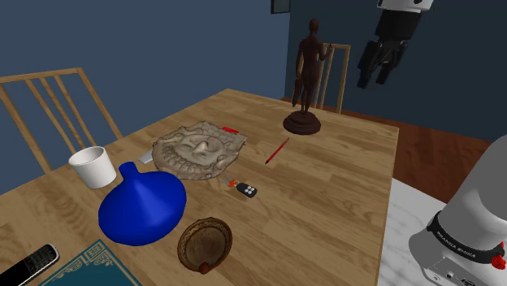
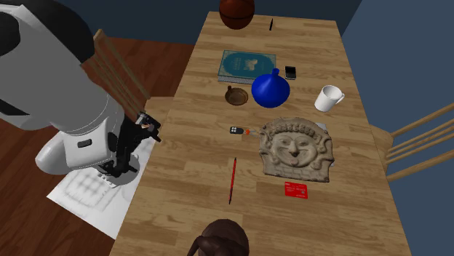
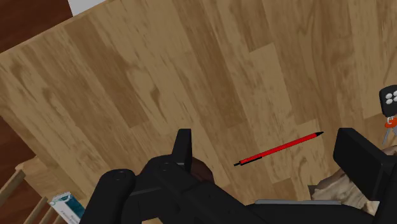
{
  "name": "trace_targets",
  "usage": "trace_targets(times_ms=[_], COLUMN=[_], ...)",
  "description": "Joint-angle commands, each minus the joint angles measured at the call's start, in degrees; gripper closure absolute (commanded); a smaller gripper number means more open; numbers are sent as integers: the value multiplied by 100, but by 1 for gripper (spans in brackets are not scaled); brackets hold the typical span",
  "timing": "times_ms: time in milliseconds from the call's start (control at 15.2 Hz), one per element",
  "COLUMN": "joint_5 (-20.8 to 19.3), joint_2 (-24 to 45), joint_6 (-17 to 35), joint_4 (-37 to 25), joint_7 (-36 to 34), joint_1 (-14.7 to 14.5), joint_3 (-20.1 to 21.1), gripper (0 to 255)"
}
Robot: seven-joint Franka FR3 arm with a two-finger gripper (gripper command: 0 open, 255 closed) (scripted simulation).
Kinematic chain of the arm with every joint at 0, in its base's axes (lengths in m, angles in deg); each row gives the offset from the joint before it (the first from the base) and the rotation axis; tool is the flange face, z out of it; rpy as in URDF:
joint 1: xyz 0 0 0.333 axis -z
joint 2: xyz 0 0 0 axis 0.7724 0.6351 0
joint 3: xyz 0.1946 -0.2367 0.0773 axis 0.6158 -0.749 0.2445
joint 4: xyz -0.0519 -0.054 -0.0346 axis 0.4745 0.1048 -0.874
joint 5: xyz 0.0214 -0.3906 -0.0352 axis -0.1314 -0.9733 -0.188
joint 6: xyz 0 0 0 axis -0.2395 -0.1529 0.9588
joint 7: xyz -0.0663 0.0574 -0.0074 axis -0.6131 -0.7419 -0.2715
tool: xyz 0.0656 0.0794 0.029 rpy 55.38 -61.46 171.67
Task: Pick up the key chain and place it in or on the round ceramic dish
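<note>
The key chain [image 1: 248, 189], a small black fob with an orange-red tag, lies flat on the wooden table [image 1: 341, 195] near its middle. It shows again as the key chain [image 2: 235, 131] in the second exterior view and as the key chain [image 3: 389, 98] beyond my right finger in the wrist view. A round brown dish [image 1: 205, 243] sits close by, next to a blue vase; the dish [image 2: 236, 95] holds nothing that I can see. My gripper [image 1: 376, 77] hangs open, high above the table, well away from both. Its fingers [image 3: 183, 146] stand wide apart around nothing.
A blue vase [image 1: 145, 203], a white cup [image 1: 94, 166] and a carved stone mask [image 1: 199, 149] crowd the shoulder view's left. A red pen [image 1: 277, 151] lies between the mask and a dark figurine [image 1: 307, 77]. A book [image 2: 247, 65] and a phone [image 2: 291, 72] lie past the dish.
</note>
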Motion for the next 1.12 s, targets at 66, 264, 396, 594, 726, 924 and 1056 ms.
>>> trace_targets(times_ms=[66,264,396,594,726,924,1056], joint_5=[52,193,272,359,392,396,363], joint_2=[107,468,740,1193,1521,2051,2426], joint_6=[124,497,743,1104,1337,1668,1873], joint_4=[28,71,66,6,-67,-228,-368], joint_7=[-80,-316,-473,-712,-875,-1133,-1316], joint_1=[-41,-157,-229,-323,-377,-446,-481], joint_3=[106,422,630,939,1142,1439,1633], gripper=[0,0,0,0,0,0,0])
